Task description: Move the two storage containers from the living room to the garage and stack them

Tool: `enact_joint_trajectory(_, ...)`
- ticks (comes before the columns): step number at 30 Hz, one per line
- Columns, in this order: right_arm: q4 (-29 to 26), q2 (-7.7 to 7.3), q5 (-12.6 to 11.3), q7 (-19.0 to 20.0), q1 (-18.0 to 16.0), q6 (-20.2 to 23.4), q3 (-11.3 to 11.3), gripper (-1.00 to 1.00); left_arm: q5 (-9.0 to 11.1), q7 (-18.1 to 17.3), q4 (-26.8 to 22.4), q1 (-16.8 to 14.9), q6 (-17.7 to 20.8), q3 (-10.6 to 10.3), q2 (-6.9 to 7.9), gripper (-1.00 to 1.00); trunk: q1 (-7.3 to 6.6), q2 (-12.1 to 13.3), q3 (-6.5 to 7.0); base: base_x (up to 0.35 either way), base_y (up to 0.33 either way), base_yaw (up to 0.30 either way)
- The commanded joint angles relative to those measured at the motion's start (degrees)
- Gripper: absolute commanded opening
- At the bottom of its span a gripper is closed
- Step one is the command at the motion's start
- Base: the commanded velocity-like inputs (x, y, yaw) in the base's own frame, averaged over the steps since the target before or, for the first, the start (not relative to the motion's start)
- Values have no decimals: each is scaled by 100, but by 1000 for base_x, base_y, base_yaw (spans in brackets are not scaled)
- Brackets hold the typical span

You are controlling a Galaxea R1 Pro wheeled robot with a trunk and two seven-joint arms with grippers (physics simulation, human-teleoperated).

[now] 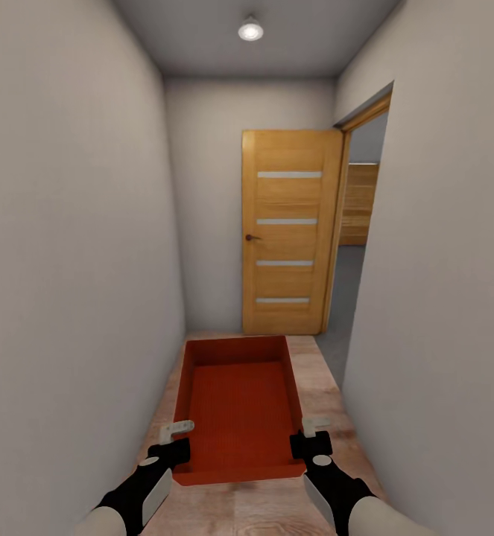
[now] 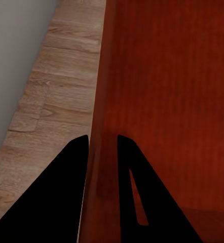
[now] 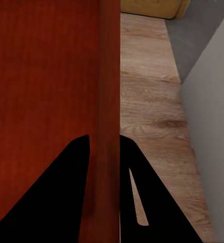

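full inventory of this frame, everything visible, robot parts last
storage container: 1, orange-red, lidless, empty, held out in front of the robot over the wood floor, one side wall in each tool
door: 1, light wood with four pale strips, dark handle, open, at the corridor's far end on the right
ceiling light: 1, round, white, overhead
walls: plain grey-white, both sides and far end
floor: light wood planks, grey past the doorway
left tool: black, shut on the container's left wall
right tool: black, shut on the container's right wall

Both arms reaching forward, left hand (image 1: 173,440) and right hand (image 1: 311,438) each clamped on a container wall
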Motion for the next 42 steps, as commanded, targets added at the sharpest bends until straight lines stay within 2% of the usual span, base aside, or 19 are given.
enact_joint_trajectory(1,26,-6,-87,-41,-6,-32,-80,-100,-53,310,-25,-5,-38,22,272,-100,4,-5,-8,322,0,0)
enact_joint_trajectory(42,26,-2,-87,-48,-6,-32,-80,-100,-53,309,-18,-5,-38,25,272,-100,4,-5,-8,322,0,0)
